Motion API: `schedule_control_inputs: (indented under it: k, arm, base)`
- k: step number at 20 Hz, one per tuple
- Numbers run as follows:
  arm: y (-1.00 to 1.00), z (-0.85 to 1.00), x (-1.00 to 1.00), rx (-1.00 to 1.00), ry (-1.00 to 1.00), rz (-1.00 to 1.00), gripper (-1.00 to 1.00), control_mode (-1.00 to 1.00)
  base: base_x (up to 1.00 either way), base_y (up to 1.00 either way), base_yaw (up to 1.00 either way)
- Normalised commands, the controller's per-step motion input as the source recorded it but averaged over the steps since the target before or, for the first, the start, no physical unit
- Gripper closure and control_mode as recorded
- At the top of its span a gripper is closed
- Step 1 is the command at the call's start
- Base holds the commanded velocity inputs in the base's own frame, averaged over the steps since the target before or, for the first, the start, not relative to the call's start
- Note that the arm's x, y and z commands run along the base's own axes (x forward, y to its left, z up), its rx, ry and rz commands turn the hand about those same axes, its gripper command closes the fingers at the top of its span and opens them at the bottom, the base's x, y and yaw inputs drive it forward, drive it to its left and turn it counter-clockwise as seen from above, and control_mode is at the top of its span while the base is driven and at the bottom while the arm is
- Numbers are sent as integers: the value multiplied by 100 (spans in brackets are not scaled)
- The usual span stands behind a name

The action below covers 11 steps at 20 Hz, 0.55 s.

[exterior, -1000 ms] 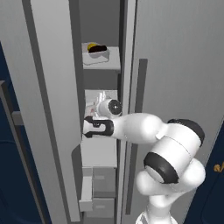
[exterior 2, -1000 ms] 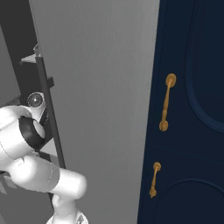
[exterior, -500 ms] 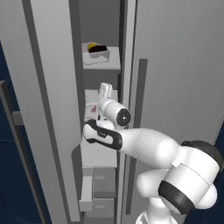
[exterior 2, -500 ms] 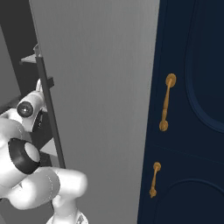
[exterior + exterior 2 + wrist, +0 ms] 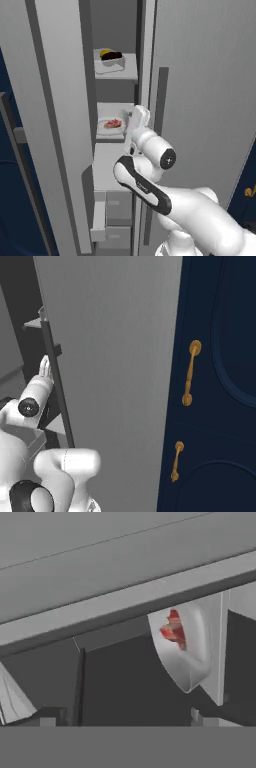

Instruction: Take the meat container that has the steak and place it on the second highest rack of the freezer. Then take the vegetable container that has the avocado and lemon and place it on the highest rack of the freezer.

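Both containers sit shelved in freezer [image 5: 120, 100]: steak [image 5: 113, 123] on second highest rack [image 5: 116, 134], avocado [image 5: 113, 55] and lemon [image 5: 104, 52] on highest rack [image 5: 127, 74]. End effector [image 5: 136, 116] jaws apart, empty; next: retreat clear of door

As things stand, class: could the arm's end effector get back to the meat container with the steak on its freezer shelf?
Probably yes. The freezer stands open, the meat container lies near the shelf's front edge, and the open end effector sits just beside it with nothing between.
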Motion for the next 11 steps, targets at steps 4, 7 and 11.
schedule_control_inputs:
  k: [4, 7, 11]
  arm:
    - [-31, 51, -100, 0, -4, 3, -100, -100]
    - [-39, 47, -100, -4, -9, 2, -100, -100]
    - [-42, 46, -100, -9, -9, 1, -100, -100]
  base:
    - [0, 0, 0]
    - [0, 0, 0]
    - [0, 0, 0]
